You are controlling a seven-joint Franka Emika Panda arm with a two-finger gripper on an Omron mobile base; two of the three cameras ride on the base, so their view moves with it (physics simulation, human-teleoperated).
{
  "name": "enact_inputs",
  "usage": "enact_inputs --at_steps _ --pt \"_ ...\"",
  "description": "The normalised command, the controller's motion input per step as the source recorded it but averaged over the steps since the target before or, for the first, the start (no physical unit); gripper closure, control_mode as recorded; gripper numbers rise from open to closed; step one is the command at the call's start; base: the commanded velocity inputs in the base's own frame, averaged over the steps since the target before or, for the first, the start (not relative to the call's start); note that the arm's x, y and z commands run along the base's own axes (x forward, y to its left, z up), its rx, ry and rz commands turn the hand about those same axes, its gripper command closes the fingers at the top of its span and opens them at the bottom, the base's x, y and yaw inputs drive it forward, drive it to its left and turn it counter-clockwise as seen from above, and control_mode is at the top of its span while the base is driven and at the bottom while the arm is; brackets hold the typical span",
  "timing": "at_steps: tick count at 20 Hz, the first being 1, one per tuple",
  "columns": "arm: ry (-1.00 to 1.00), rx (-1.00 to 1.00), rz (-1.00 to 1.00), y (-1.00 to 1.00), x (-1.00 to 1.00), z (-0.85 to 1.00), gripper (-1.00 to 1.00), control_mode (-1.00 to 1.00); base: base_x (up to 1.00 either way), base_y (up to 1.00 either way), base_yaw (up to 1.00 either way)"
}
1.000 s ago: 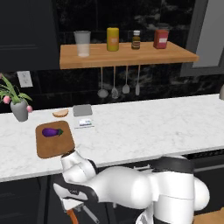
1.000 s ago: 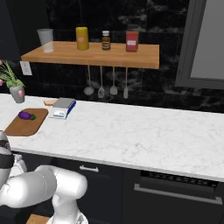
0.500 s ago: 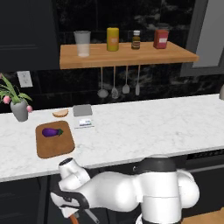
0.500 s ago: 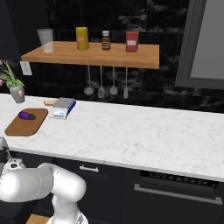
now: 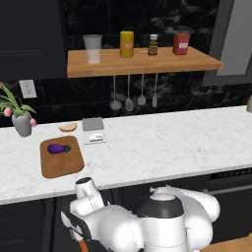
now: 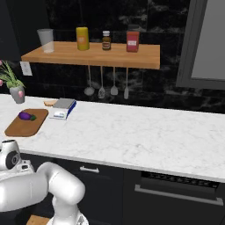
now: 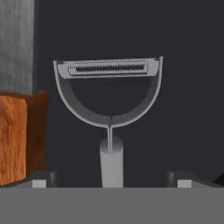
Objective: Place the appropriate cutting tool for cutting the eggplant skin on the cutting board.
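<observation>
Reaching step: the hand [image 7: 112,181], jaws wide and empty, hangs below the table [image 5: 162,147] with the peeler [image 7: 109,105] centred between its fingertips, apparently untouched; next, close on its grey handle.

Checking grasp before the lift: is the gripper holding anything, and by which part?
Nothing is held. The gripper stands open, fingertips wide apart either side of the peeler handle.

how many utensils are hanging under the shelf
4, in a row on the dark wall below the wooden shelf: utensil one at the left end, utensil two, utensil three, and utensil four at the right end. None looks hidden.
</observation>
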Motion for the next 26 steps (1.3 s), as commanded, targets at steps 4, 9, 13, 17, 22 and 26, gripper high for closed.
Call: enact_inputs --at_steps 4,9,13,17,22,26 --pt "0.0 0.04 0.0 0.0 0.16 -0.27 -1.0 -1.0 0.0 0.0 0.0" --pt "0.0 0.02 0.0 0.0 -0.12 -0.39 -1.0 -1.0 0.0 0.0 0.0" --pt "0.0 0.0 0.0 0.0 -0.19 -0.44 1.0 -1.0 0.0 0.0 0.0" --pt "-0.03 0.01 0.0 0.0 -0.2 -0.21 1.0 -1.0 0.0 0.0 0.0" --pt "-0.05 0.03 0.0 0.0 -0.32 0.03 1.0 -1.0 0.0 0.0 0.0" --pt "-0.06 0.0 0.0 0.03 -0.48 0.45 1.0 -1.0 0.0 0.0 0.0"
